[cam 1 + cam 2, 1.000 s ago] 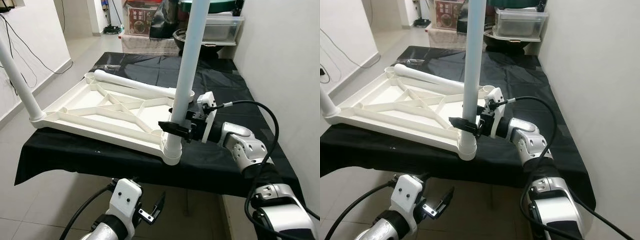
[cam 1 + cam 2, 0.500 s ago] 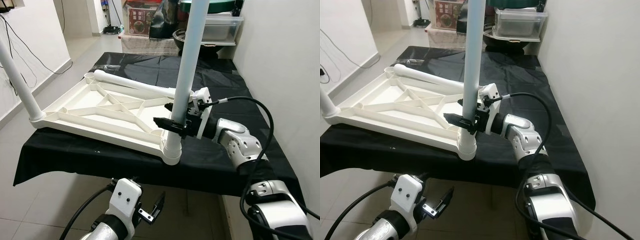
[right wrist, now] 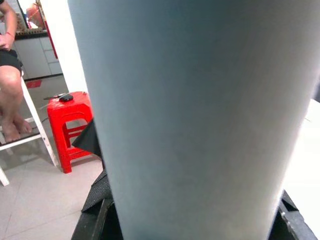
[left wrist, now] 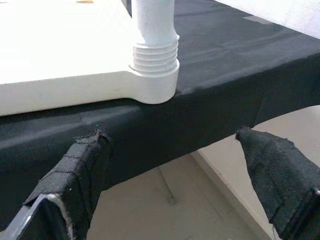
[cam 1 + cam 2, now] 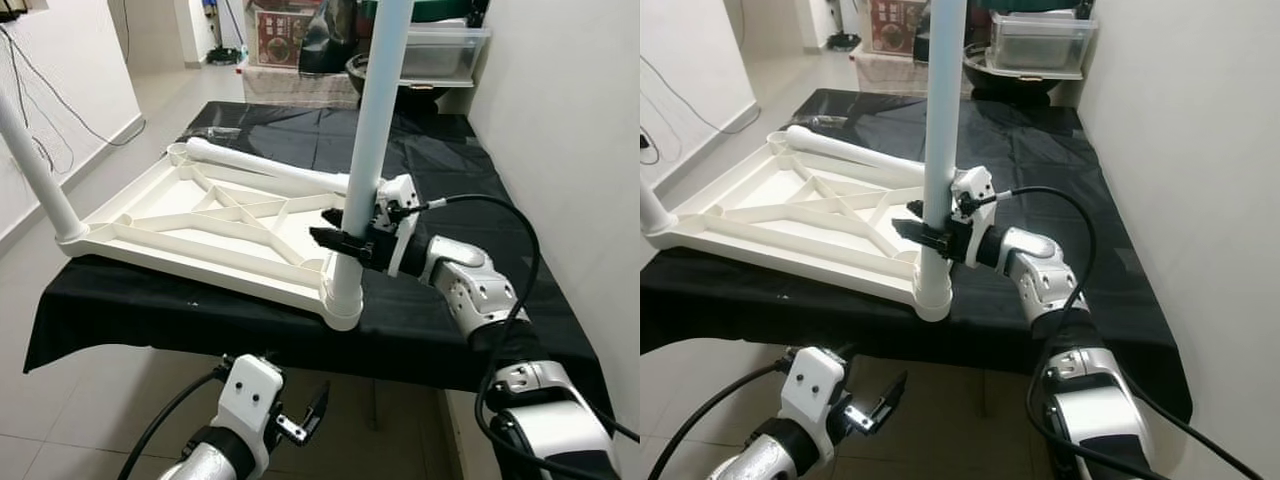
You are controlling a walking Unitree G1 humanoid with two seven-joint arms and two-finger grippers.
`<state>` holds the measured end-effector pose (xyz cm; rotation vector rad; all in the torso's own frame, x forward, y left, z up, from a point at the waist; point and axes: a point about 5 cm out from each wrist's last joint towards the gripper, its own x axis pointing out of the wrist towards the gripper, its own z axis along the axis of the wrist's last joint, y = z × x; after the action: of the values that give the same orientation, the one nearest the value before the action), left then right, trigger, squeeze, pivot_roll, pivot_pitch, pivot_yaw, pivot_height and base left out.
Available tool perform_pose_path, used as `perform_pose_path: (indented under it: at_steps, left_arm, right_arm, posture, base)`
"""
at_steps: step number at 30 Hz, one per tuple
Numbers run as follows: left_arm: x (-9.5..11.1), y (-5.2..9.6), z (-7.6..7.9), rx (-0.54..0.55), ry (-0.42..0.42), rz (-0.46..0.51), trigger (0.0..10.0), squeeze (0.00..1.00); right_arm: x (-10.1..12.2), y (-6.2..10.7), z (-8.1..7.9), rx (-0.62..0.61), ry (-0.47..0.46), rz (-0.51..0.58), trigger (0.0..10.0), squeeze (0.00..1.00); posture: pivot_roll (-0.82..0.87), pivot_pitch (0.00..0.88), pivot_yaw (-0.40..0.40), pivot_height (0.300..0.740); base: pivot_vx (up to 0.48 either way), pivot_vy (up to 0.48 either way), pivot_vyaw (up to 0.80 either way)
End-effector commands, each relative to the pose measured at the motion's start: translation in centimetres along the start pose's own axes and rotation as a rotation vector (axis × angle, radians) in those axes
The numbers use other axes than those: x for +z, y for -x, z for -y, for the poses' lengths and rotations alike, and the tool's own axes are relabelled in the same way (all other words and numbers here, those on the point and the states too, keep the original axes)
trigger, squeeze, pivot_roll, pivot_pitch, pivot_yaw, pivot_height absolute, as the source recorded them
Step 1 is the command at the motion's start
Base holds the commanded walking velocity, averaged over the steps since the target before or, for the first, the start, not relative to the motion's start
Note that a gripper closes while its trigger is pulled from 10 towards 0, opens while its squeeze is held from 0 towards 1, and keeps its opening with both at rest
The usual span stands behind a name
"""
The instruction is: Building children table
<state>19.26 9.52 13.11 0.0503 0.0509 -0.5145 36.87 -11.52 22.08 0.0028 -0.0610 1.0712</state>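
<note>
Gripping upright leg [image 5: 372, 140], right claw [image 5: 340, 242] closer in

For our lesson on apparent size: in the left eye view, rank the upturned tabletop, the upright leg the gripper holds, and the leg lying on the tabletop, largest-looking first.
1. Upturned tabletop.
2. Upright leg, held by the right gripper; it is nearer the camera and runs past the picture's top.
3. Lying leg, farther away, so the two legs may really match.

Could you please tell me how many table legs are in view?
3: one upright at the near corner, gripped by the right gripper; one upright at the left corner; one lying loose along the tabletop's far edge.
</note>
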Motion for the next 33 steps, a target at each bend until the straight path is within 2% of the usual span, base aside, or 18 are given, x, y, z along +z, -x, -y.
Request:
perform_pose_path:
  at_steps: [1,5,10,11,12,13,14,15,17,19,20,22,24,28,30,31,32,33]
  left_arm:
    - [-0.4,0.1,0.0,0.005,0.000,-0.022,10.0,0.00]
    - [-0.4,0.1,0.0,0.006,0.000,-0.021,10.0,0.00]
    - [-0.3,0.1,-0.1,0.014,-0.005,-0.016,10.0,0.00]
    - [-0.3,0.1,-0.2,0.018,-0.007,-0.014,10.0,0.00]
    - [-0.3,0.1,-0.2,0.018,-0.007,-0.014,10.0,0.00]
    - [-0.2,0.1,-0.3,0.021,-0.009,-0.012,10.0,0.00]
    - [-0.2,0.1,-0.3,0.021,-0.009,-0.012,10.0,0.00]
    - [-0.2,0.0,-0.4,0.022,-0.011,-0.009,10.0,0.00]
    - [-0.2,0.0,-0.4,0.022,-0.011,-0.009,10.0,0.00]
    - [-0.2,-0.1,-0.4,0.020,-0.014,-0.007,10.0,0.00]
    - [-0.2,-0.1,-0.4,0.020,-0.014,-0.007,10.0,0.00]
    - [-0.2,-0.2,-0.4,0.016,-0.017,-0.007,10.0,0.00]
    - [-0.2,-0.2,-0.4,0.015,-0.017,-0.007,10.0,0.00]
    - [-0.2,-0.2,-0.4,0.014,-0.018,-0.007,10.0,0.00]
    - [-0.2,-0.3,-0.4,0.012,-0.019,-0.007,10.0,0.00]
    - [-0.2,-0.3,-0.3,0.008,-0.020,-0.007,10.0,0.00]
    - [-0.2,-0.4,-0.3,0.006,-0.021,-0.008,10.0,0.00]
    - [-0.1,-0.4,-0.2,0.004,-0.021,-0.007,10.0,0.00]
  right_arm:
    - [-1.0,0.1,-0.3,-0.002,-0.045,-0.012,0.0,0.00]
    - [-1.3,0.3,-0.4,-0.009,-0.041,-0.023,0.0,0.00]
    - [-2.4,0.4,0.7,-0.233,-0.010,-0.076,0.0,0.00]
    - [-2.7,0.5,1.5,-0.362,-0.005,-0.095,0.0,0.00]
    - [-2.7,0.5,1.5,-0.362,-0.005,-0.095,0.0,0.00]
    - [-3.1,0.8,2.4,-0.525,-0.008,-0.119,0.0,0.00]
    - [-3.1,0.8,2.4,-0.525,-0.008,-0.119,0.0,0.00]
    - [-3.5,1.3,3.3,-0.726,-0.020,-0.129,0.0,0.00]
    - [-3.5,1.3,3.3,-0.726,-0.020,-0.129,0.0,0.00]
    - [-4.1,2.6,4.1,-1.076,-0.062,-0.125,0.0,0.00]
    - [-4.1,2.6,4.1,-1.076,-0.062,-0.125,0.0,0.00]
    - [-4.6,2.9,3.3,-1.331,-0.105,-0.104,0.0,0.00]
    - [-4.7,2.3,2.4,-1.440,-0.144,-0.075,0.0,0.00]
    - [-4.6,1.7,1.9,-1.469,-0.164,-0.059,0.0,0.00]
    - [-4.6,-0.6,0.5,-1.482,-0.230,-0.046,0.0,0.00]
    - [-4.4,-2.2,-0.3,-1.455,-0.250,-0.041,1.1,0.00]
    - [-4.3,-2.8,-0.6,-1.436,-0.249,-0.038,1.1,0.00]
    - [-4.1,-3.5,-0.9,-1.387,-0.226,-0.041,10.0,0.00]
  posture:
    - [0.09,0.101,-0.061,0.740]
    - [0.09,0.100,-0.066,0.740]
    - [0.09,0.096,-0.062,0.740]
    - [0.08,0.091,-0.061,0.740]
    - [0.08,0.091,-0.061,0.740]
    - [0.08,0.087,-0.060,0.740]
    - [0.08,0.087,-0.060,0.740]
    - [0.08,0.083,-0.057,0.740]
    - [0.08,0.083,-0.057,0.740]
    - [0.08,0.077,-0.058,0.740]
    - [0.08,0.077,-0.058,0.740]
    - [0.08,0.076,-0.060,0.740]
    - [0.08,0.076,-0.060,0.740]
    - [0.08,0.077,-0.061,0.740]
    - [0.09,0.080,-0.064,0.740]
    - [0.09,0.083,-0.067,0.740]
    - [0.09,0.083,-0.067,0.740]
    - [0.09,0.086,-0.067,0.740]
  base:
    - [0.000,0.000,0.00]
    - [0.000,0.000,0.00]
    - [0.000,0.000,0.00]
    - [0.000,0.000,0.00]
    - [0.000,0.000,0.00]
    - [0.000,0.000,0.00]
    - [0.000,0.000,0.00]
    - [0.000,0.000,0.00]
    - [0.000,0.000,0.00]
    - [0.000,0.000,0.00]
    - [0.000,0.000,0.00]
    - [0.000,0.000,0.00]
    - [0.000,0.000,0.00]
    - [0.000,0.000,0.00]
    - [0.000,0.000,0.00]
    - [0.000,0.000,0.00]
    - [0.000,0.000,0.00]
    - [0.000,0.000,0.00]
